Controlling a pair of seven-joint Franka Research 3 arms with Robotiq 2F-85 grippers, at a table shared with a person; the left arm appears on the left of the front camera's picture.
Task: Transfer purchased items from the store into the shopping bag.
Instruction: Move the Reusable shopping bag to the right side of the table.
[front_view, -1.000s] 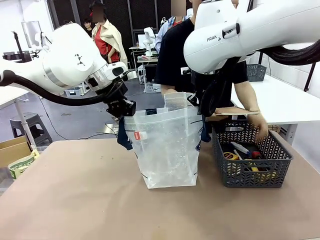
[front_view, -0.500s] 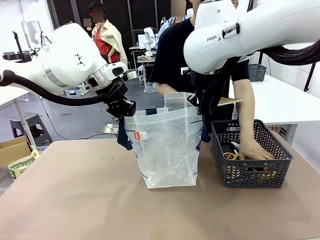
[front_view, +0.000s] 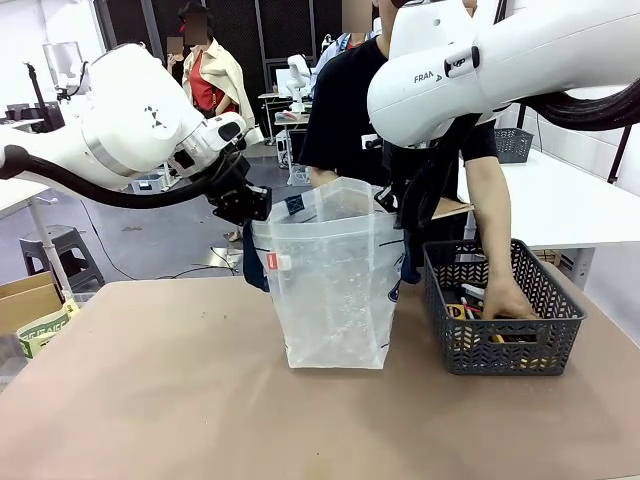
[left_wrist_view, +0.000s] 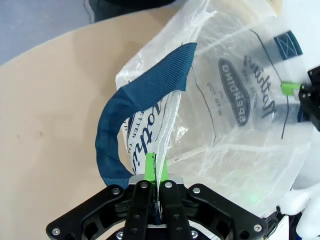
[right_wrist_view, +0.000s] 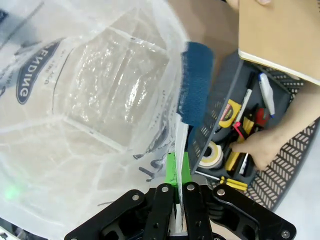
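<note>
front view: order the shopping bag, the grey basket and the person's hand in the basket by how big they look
1. shopping bag, tallest
2. basket, about as wide but lower
3. person's hand, far smaller
Bag and basket stand side by side, so nearness hardly matters.

You have: bag on table, centre; basket at its 3 o'clock, just beside; items and a person's hand inside basket.

My left gripper — pads pinched tight on the bag rim, arm held high. My right gripper — same pinch, opposite rim.
</note>
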